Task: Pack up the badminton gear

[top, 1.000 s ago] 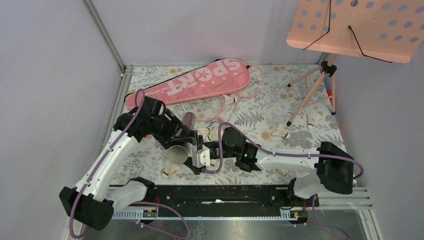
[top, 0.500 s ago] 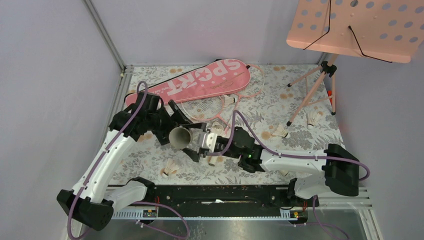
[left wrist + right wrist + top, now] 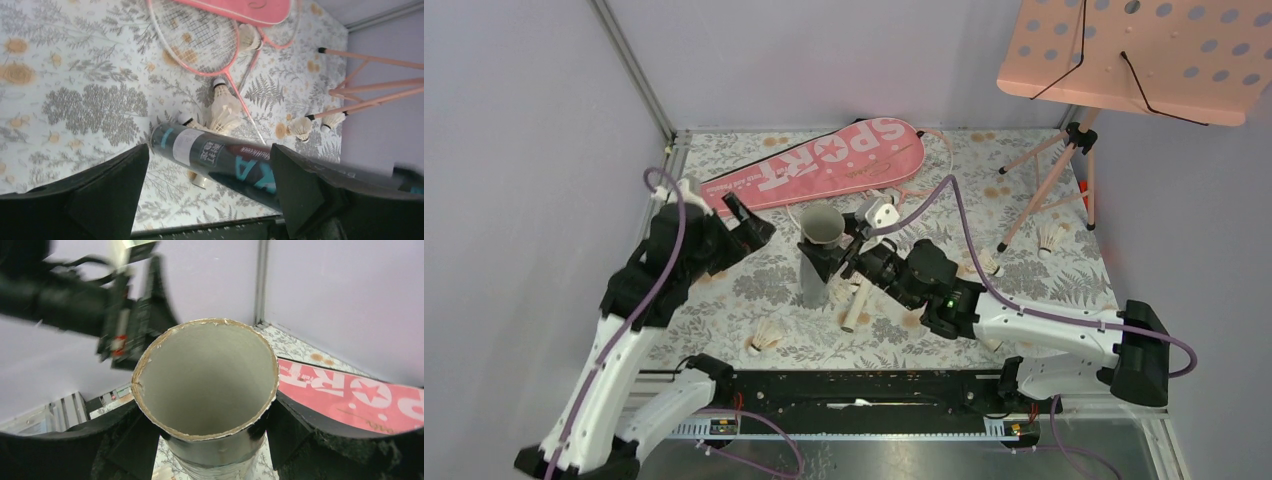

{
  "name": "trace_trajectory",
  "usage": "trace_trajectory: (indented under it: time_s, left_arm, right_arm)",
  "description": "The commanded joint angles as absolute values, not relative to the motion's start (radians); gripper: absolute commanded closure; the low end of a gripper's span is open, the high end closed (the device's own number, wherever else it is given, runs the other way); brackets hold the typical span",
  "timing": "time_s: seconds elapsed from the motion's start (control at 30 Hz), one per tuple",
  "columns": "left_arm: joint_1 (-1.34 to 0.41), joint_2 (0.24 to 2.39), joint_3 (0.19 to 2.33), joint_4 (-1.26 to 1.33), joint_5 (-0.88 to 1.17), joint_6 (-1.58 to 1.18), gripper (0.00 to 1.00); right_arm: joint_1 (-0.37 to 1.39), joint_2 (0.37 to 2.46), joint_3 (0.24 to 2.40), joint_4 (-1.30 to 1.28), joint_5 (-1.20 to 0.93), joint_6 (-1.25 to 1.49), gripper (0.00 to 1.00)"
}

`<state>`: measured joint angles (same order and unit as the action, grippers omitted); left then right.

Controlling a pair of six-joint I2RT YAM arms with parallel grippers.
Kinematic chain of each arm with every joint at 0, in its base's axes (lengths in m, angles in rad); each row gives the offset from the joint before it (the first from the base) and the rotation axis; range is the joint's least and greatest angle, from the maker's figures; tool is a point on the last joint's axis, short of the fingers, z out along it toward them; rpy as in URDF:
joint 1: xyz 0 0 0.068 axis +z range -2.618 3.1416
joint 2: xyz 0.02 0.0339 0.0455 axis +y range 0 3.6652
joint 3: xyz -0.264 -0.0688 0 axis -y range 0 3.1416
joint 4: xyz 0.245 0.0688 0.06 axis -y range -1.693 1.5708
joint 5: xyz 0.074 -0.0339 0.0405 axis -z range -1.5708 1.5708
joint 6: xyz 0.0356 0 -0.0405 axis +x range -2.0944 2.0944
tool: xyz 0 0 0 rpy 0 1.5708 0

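Observation:
The black tube (image 3: 817, 262) is held upright above the floral mat, open mouth up, and looks empty inside in the right wrist view (image 3: 205, 375). My right gripper (image 3: 831, 257) is shut on its upper part, one finger on each side (image 3: 295, 435). My left gripper (image 3: 750, 230) is open just left of the tube, not touching it; its wrist view shows the tube (image 3: 220, 156) beyond the spread fingers (image 3: 112, 195). The pink SPORT bag (image 3: 824, 163) lies at the back. Pink rackets (image 3: 200, 40) lie beside it. White shuttlecocks (image 3: 764, 338) (image 3: 1052, 238) (image 3: 222, 105) are scattered on the mat.
A pink perforated music stand (image 3: 1129, 55) on tripod legs (image 3: 1044, 190) occupies the back right. Lilac walls close in the left, back and right sides. A black rail (image 3: 874, 390) runs along the near edge by the arm bases.
The left gripper opened, released the tube and drew back to the left. The right gripper carried the tube backward and tipped it from leaning to upright.

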<state>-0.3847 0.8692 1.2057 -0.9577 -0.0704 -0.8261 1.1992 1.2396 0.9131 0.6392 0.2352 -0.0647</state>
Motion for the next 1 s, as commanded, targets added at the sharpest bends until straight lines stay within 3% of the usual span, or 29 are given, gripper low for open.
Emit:
trace_trajectory:
  time_s: [0.0, 0.17, 0.27, 0.63, 0.97]
  left_arm:
    - [-0.385, 0.607, 0.898, -0.595, -0.064, -0.682, 0.01]
    - [-0.385, 0.347, 0.557, -0.047, 0.420, -0.502, 0.01]
    - [-0.385, 0.296, 0.427, 0.153, 0.546, -0.448, 0.01]
    - [-0.393, 0.587, 0.515, 0.121, 0.801, -0.154, 0.01]
    - [-0.454, 0.677, 0.505, 0.180, 0.716, -0.131, 0.01]
  right_arm:
    - [1.157, 1.202, 0.966, 0.545, 0.356, 0.097, 0.40]
    - [1.132, 1.209, 1.013, 0.455, 0.336, 0.132, 0.40]
    - [1.129, 1.214, 1.040, 0.403, 0.310, 0.123, 0.40]
    - [1.129, 1.236, 1.122, 0.284, 0.226, 0.130, 0.40]
    - [1.128, 1.266, 1.166, 0.277, 0.199, 0.171, 0.39]
